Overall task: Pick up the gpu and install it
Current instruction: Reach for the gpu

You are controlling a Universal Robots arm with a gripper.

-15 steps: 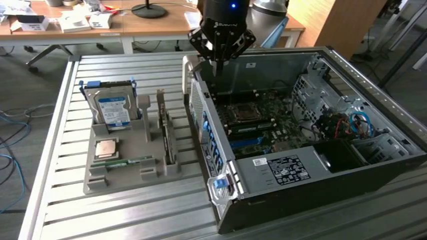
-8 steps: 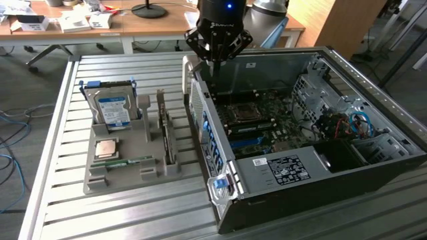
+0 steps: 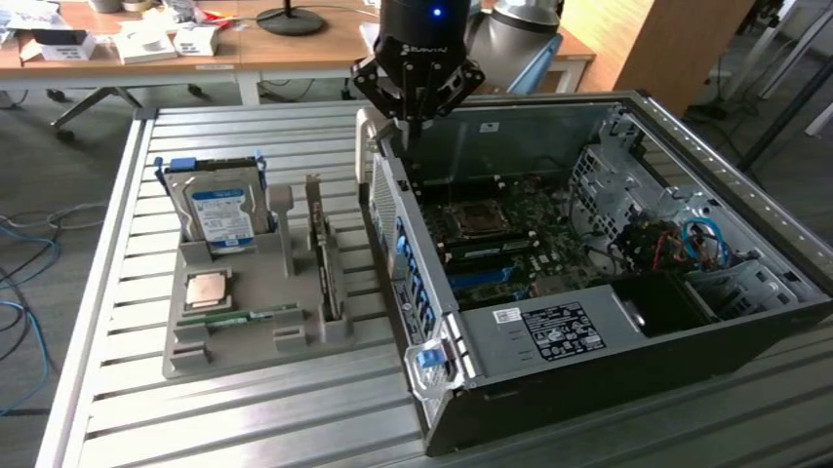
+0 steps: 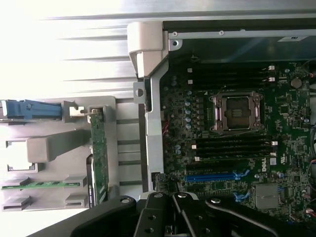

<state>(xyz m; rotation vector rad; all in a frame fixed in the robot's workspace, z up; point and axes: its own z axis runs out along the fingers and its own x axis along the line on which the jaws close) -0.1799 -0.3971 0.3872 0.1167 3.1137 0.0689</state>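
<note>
**Q:** Where does your gripper (image 3: pixel 409 127) stand?
**A:** Upper centre of the exterior view, above the upper-left corner of the computer case (image 3: pixel 547 390); fingers together, empty.
**Q:** And the gpu (image 3: pixel 326 268)?
**A:** Left of centre, upright on edge in the grey tray (image 3: pixel 234 356), apart from your gripper.

My gpu (image 3: pixel 328 261) (image 4: pixel 98 158), thin flat card, upright on edge in the grey tray (image 3: pixel 248 349) beside the computer case (image 3: pixel 547 385).
</note>
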